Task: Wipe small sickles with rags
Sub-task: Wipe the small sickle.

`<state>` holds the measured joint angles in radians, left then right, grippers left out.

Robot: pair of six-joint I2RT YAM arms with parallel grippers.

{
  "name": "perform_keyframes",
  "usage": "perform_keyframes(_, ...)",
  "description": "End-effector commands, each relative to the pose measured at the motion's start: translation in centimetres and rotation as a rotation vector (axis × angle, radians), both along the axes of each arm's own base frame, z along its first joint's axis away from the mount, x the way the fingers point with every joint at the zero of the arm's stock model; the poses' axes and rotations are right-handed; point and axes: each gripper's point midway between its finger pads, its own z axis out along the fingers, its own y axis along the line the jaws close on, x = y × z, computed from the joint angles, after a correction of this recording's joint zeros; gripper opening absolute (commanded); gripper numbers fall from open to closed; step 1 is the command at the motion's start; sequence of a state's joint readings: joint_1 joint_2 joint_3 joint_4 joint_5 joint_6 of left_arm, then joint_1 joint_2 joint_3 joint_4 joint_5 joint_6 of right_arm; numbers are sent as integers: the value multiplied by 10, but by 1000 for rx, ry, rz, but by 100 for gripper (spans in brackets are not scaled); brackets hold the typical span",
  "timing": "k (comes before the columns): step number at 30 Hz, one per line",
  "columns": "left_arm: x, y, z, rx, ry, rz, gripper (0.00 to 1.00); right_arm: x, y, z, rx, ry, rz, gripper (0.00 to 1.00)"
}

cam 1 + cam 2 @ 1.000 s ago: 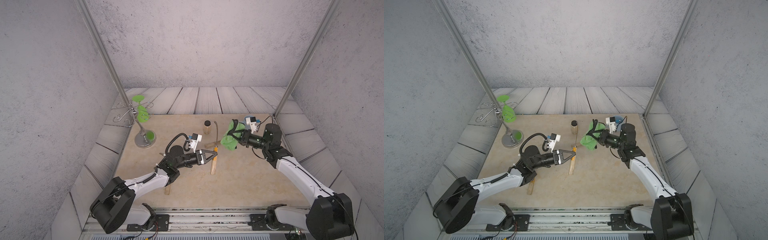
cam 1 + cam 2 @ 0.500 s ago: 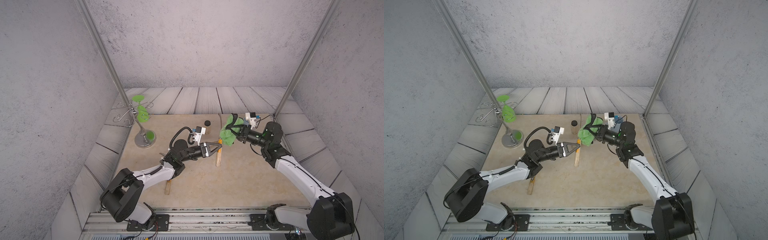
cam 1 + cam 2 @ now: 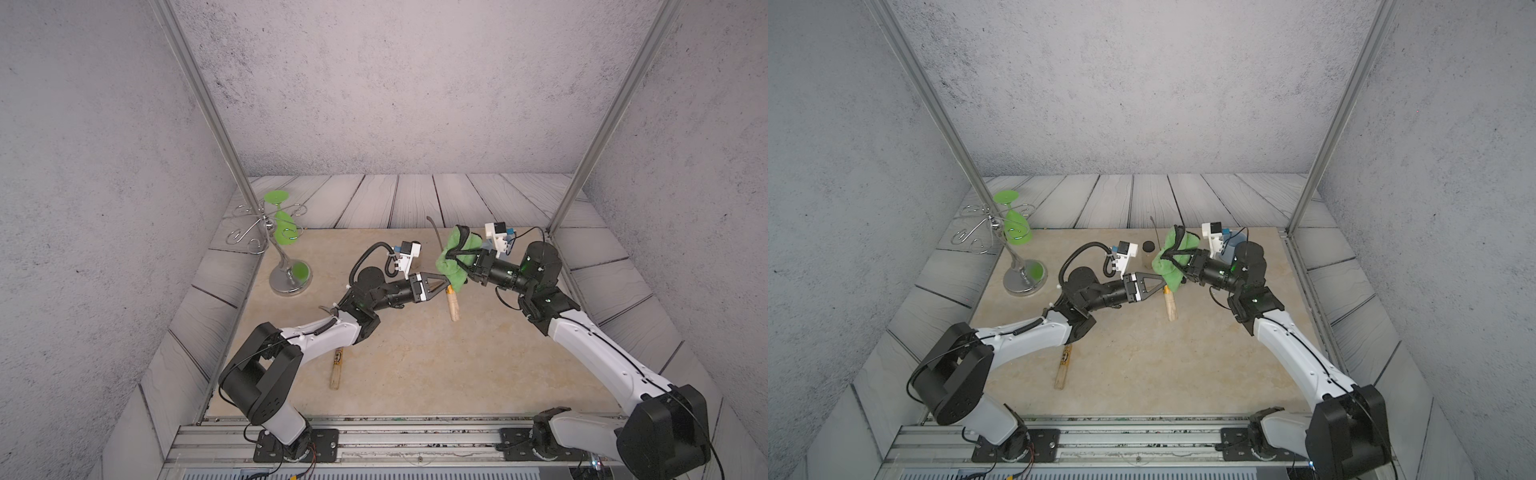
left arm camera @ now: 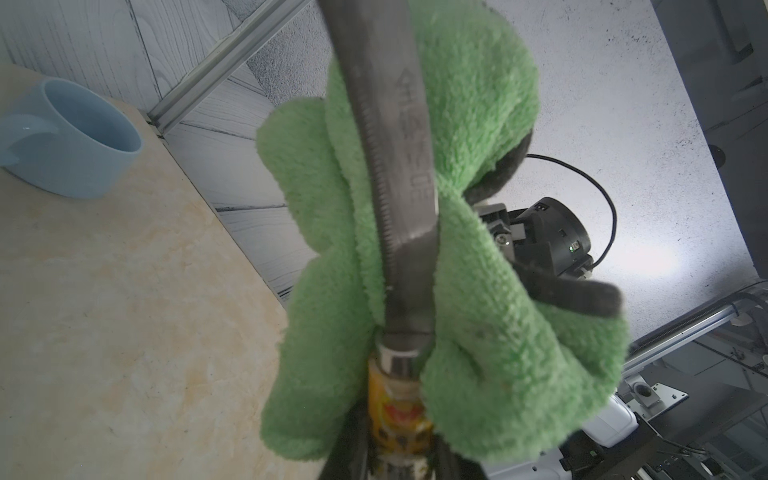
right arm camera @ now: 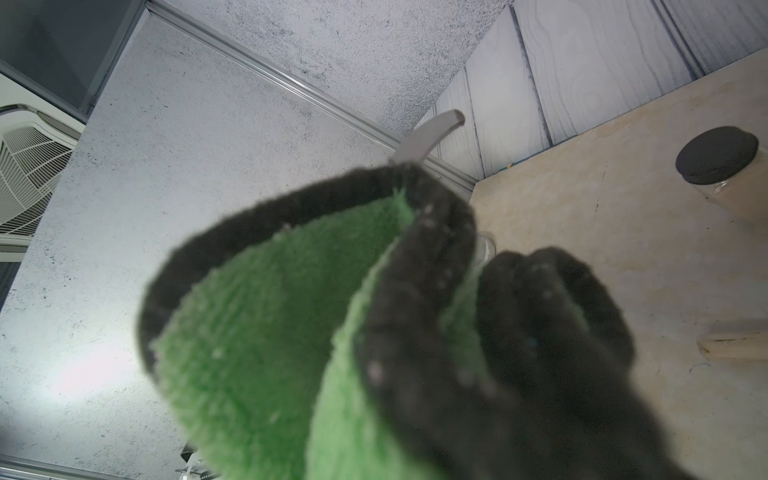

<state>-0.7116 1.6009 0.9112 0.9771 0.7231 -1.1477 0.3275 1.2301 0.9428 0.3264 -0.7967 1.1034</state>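
My left pincer (image 3: 445, 286) was clamped on the yellow-labelled wooden handle of a small sickle (image 3: 452, 306), just off table centre toward 1 o'clock, with the blade tilted up toward 12. My right pincer (image 3: 457, 262) was pinching the green rag (image 4: 478, 332), which was folded around the blade's base by the ferrule, and the blade tip poked out above it. A second sickle (image 3: 336, 370) lay flat at 7 o'clock, partly under my left arm. A blue mug (image 4: 70, 141) sat at 2 o'clock.
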Motion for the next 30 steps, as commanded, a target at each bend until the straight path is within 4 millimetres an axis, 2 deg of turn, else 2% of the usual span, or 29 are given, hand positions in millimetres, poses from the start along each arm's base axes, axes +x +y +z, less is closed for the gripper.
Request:
perform_keyframes(1,5,4,55,-128,-111,28,0,-31,23,-22,-35,61,163,22)
perform_keyframes(8,18,14,71,-142,-138,56,0,-46,22,-47,-67,108,180,22)
perform_keyframes(16,32,36,80,-142,-153,98,0,-65,15,-80,-101,166,183,21)
perform_keyframes(21,36,43,77,-136,-151,109,0,-79,11,-90,-123,178,198,21)
perform_keyframes(27,39,48,72,-132,-138,105,0,-106,3,-103,-190,193,255,21)
perform_keyframes(30,35,47,66,-118,-125,77,0,-110,-6,-106,-252,178,220,21)
